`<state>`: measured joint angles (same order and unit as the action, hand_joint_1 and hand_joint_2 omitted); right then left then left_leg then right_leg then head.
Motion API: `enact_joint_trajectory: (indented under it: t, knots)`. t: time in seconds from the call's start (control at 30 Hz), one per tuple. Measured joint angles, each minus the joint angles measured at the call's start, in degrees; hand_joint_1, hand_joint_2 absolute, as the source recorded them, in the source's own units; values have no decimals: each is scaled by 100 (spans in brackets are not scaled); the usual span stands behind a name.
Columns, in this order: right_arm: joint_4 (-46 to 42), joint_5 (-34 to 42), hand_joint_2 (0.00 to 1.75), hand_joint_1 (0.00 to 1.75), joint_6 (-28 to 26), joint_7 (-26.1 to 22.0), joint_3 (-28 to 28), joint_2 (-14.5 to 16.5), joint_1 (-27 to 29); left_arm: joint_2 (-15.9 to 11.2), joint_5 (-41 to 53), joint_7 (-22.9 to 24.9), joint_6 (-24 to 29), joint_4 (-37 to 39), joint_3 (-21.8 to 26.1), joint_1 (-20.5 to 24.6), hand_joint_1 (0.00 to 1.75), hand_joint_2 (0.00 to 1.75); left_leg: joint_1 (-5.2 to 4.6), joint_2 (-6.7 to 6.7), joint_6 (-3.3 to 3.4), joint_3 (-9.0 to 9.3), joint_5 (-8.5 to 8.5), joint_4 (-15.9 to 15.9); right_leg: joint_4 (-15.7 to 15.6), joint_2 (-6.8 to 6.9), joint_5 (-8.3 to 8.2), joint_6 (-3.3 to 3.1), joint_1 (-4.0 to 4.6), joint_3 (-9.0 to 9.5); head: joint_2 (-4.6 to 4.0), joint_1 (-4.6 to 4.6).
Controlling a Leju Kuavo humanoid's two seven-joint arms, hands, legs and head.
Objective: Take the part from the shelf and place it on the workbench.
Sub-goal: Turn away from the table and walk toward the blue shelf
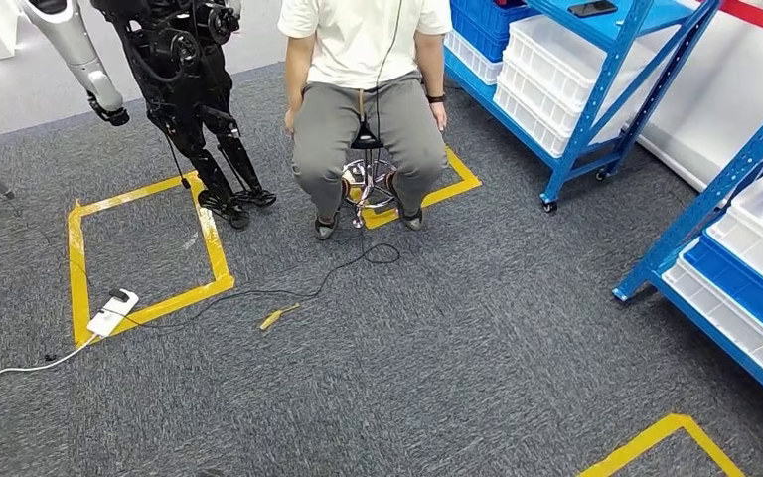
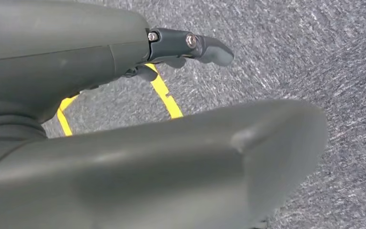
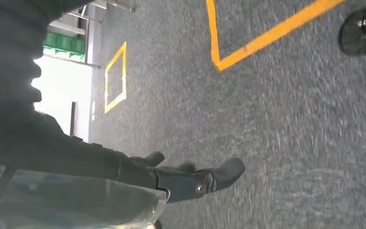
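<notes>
In the right wrist view my right hand (image 3: 181,183) hangs over grey carpet, its dark fingers (image 3: 221,172) stretched out. A clear, shiny part (image 3: 76,202) lies against them, not held in the hand. In the left wrist view my left hand (image 2: 138,124) is over the carpet too. Its thick grey thumb (image 2: 195,157) and dark fingers (image 2: 205,47) are spread with nothing between them. In the head view a blue shelf (image 1: 596,89) with white bins stands at the back right, and a second blue shelf (image 1: 745,258) is at the right edge.
A person (image 1: 363,89) sits on a stool straight ahead. Another black robot (image 1: 184,79) stands at the back left beside a yellow tape square (image 1: 149,248). A white power strip (image 1: 111,311) and its cables lie on the carpet. More yellow tape (image 1: 656,442) is near right.
</notes>
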<state>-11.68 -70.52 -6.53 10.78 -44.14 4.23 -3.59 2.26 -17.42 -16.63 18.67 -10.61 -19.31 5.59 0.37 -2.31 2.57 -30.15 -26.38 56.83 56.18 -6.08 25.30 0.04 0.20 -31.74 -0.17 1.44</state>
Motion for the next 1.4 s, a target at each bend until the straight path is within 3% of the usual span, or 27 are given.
enact_joint_trajectory:
  t: [0.07,0.13,0.2,0.23,0.27,0.33,0.37,0.4,0.47,0.5,0.57,0.63,0.7,0.73,0.77,0.83,0.87,0.93,1.0,1.07,1.13,1.17,1.23,1.27,1.33,1.37,1.4]
  knots:
    - [1,8,175,0,-2,1,-2,-14,-10,11,8,1,-1,-3,0,7,0,0,28,127,64,44,102,-145,337,224,182,-4,22,-197,0,-25]
    - [1,15,175,0,-3,3,-3,-20,-25,19,14,8,-4,-2,-1,2,0,0,24,275,93,35,132,-178,1060,455,526,-20,-26,-580,0,-47]
    - [1,18,175,0,-4,7,-5,-23,-18,28,18,15,-8,-1,-5,-2,0,0,21,428,66,13,126,-176,1532,528,686,62,-103,-832,0,-51]
    - [1,19,175,0,-4,9,-6,-27,-10,33,19,16,-8,-1,-8,-2,0,0,27,491,43,4,122,-173,1462,558,637,136,-145,-797,0,-53]
    - [1,20,175,0,-5,11,-7,-34,-3,38,20,17,-9,-1,-11,-2,0,0,40,557,7,4,115,-166,1162,616,514,227,-195,-635,0,-54]
    - [1,20,175,0,-6,13,-8,-36,-13,40,20,17,-10,-1,-16,-4,0,0,49,682,-99,14,66,-118,364,898,224,366,-265,-189,0,-66]
    - [1,20,175,0,-7,13,-8,-31,-28,38,20,19,-11,0,-18,-7,0,0,44,747,-160,29,23,-85,103,1023,114,370,-277,-45,0,-65]
    - [1,21,175,0,-7,13,-8,-25,-40,34,22,21,-11,1,-19,-5,0,0,38,817,-212,47,-16,-57,7,1095,56,333,-266,3,0,-59]
    - [1,22,175,0,-7,13,-9,-25,-45,38,27,24,-11,-1,-23,18,0,0,59,957,-280,91,-56,-33,42,998,17,206,-239,-35,0,-35]
    - [1,22,175,0,-7,13,-10,-31,-37,43,29,23,-11,-2,-25,37,0,0,91,959,-311,106,-78,-14,46,922,7,156,-241,-41,0,-28]
    - [1,24,175,0,-7,14,-12,-36,-32,49,34,24,-11,-4,-25,60,0,0,141,692,-360,-6,-314,295,44,780,-16,69,-248,-39,0,-19]
    - [1,25,175,0,-7,15,-12,-34,-33,50,37,36,-11,-2,-26,54,0,0,148,348,-366,-361,-728,1048,42,634,-32,5,-210,-55,0,-7]
    - [1,25,175,0,-7,15,-12,-30,-28,51,37,54,-11,1,-27,37,0,0,137,256,-326,-704,-912,1665,43,468,-46,-32,-151,-71,0,-5]
    - [1,26,175,0,-7,15,-12,-30,-20,52,37,60,-11,1,-27,32,0,0,126,240,-283,-746,-829,1681,43,381,-55,-47,-120,-74,0,-5]
    - [1,26,175,0,-7,15,-12,-29,-13,52,37,61,-11,1,-27,31,0,0,110,212,-227,-675,-650,1468,43,302,-63,-57,-96,-74,0,-7]
    - [2,27,175,0,-7,15,-12,-14,-5,36,37,61,-10,1,-27,34,0,0,50,28,-71,-337,-232,696,40,158,-87,-75,-64,-73,0,-17]
    - [2,25,175,0,-8,15,-12,-3,-7,26,37,62,-10,1,-27,36,0,0,11,-64,0,-206,-111,400,37,99,-98,-71,-61,-77,0,-27]
    - [4,19,175,0,-12,13,-12,17,-8,7,37,63,-8,1,-27,49,0,0,-59,-131,81,-114,-48,166,22,1,-128,-32,-73,-99,0,-28]
    - [5,15,175,0,-14,10,-13,11,-3,26,37,61,-7,-3,-27,67,0,0,-64,-22,120,-74,26,42,-4,-61,-162,36,-54,-136,0,-13]
    - [7,14,175,0,-15,9,-14,1,-2,44,37,56,-5,-9,-27,71,0,0,-34,104,163,-1,141,-147,207,127,-55,46,-14,-272,0,-34]
    - [8,12,175,0,-15,8,-14,-13,-15,52,36,54,-6,-9,-27,62,0,0,-35,250,188,11,200,-230,836,410,260,17,-30,-581,0,-62]
    - [8,12,175,0,-15,8,-14,-19,-21,55,36,54,-8,-8,-27,58,0,0,-40,334,189,-6,209,-229,1200,480,419,29,-62,-756,0,-73]
    - [8,13,175,0,-15,8,-14,-32,-13,64,34,57,-10,-5,-26,51,0,0,-36,487,151,-33,207,-224,1501,546,522,133,-140,-883,0,-79]
    - [8,13,175,0,-15,8,-14,-39,-6,69,33,58,-12,-5,-26,51,0,0,-22,553,119,-42,203,-215,1324,587,449,216,-182,-775,0,-84]
    - [8,11,175,0,-15,8,-14,-47,-8,72,28,62,-14,-5,-26,51,0,0,-4,680,19,-56,167,-152,530,823,190,367,-260,-305,0,-90]
    - [6,10,175,0,-15,7,-14,-45,-21,68,25,63,-15,-5,-26,50,0,0,-8,744,-44,-56,124,-101,215,952,90,384,-268,-125,0,-98]
    - [5,8,175,0,-15,5,-14,-39,-33,63,22,65,-14,-4,-26,51,0,0,-18,803,-101,-50,78,-57,30,1041,32,357,-267,-17,0,-97]
